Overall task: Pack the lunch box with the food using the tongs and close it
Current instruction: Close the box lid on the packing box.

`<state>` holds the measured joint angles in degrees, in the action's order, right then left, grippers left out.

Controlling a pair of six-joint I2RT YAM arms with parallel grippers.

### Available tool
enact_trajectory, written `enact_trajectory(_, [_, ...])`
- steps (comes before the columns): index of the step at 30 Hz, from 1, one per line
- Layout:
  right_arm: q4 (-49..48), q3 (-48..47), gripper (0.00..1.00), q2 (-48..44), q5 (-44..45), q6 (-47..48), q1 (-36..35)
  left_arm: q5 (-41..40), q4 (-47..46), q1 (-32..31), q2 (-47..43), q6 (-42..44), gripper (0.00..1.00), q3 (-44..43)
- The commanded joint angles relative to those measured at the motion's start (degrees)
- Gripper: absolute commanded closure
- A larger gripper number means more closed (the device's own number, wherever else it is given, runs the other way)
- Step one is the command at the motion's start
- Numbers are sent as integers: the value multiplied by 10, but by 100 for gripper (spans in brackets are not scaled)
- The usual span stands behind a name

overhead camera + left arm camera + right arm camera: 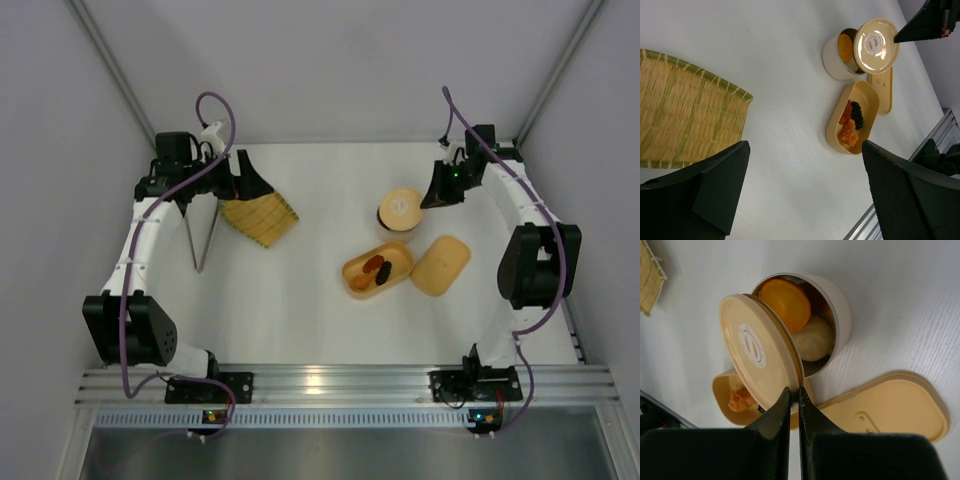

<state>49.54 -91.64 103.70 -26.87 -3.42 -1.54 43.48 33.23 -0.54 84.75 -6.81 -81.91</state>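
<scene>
Lunch box is sitting open mid-table, food inside, flat lid at its 3 o'clock. We are holding left gripper wide near the tongs, right gripper pinching the round lid by its rim.

The box is tan, the food orange, red and black, the tongs silver, the round lid cream — the tray woven yellow, green-edged.

Overhead camera looks down on both arms. Both wrist cameras see the box: far beyond left gripper, just beside right gripper.
</scene>
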Motion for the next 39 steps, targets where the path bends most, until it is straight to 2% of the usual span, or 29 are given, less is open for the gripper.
enact_trajectory(1, [32,-50,100,13,-62,-65,9,20,-32,2,-31,-5,2,12])
enact_trajectory(3, [30,-49,100,31,-70,-76,32,23,-34,1,-34,-7,2,22])
enact_trajectory(18, [7,-50,100,92,-145,-112,60,34,-38,1,-30,-24,2,31])
enact_trajectory(39, [4,-65,100,135,-131,-106,58,34,-36,2,-19,-22,2,40])
